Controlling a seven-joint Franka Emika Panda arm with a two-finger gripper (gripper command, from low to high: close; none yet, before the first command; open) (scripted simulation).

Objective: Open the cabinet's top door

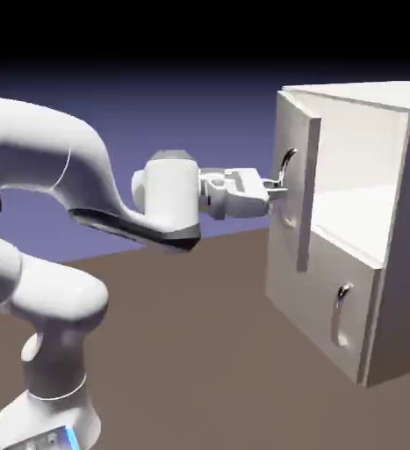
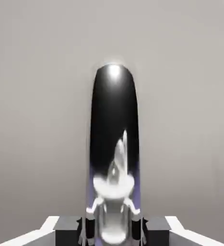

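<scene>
The cabinet [image 1: 392, 228] stands on the tabletop [image 1: 208, 352] at the exterior view's right. Its top door [image 1: 296, 185] is swung partly out from the cabinet front, its free edge turned toward the camera, and the pale inside of the upper compartment shows behind it. The lower door [image 1: 327, 303] lies flat and closed, its own handle [image 1: 340, 312] untouched.

The arm [image 1: 85, 185] reaches level from the left, and the gripper [image 1: 276, 192] meets the top door at its handle [image 1: 287, 167], about halfway up the panel. In the hand view, the handle [image 2: 114, 144] rises as a dark, glossy bar straight up from between the fingertips [image 2: 90, 226], with the door's flat grey face filling the picture behind it. The gripper is closed on this handle, its jaws pressed to either side of the bar's lower end.
</scene>
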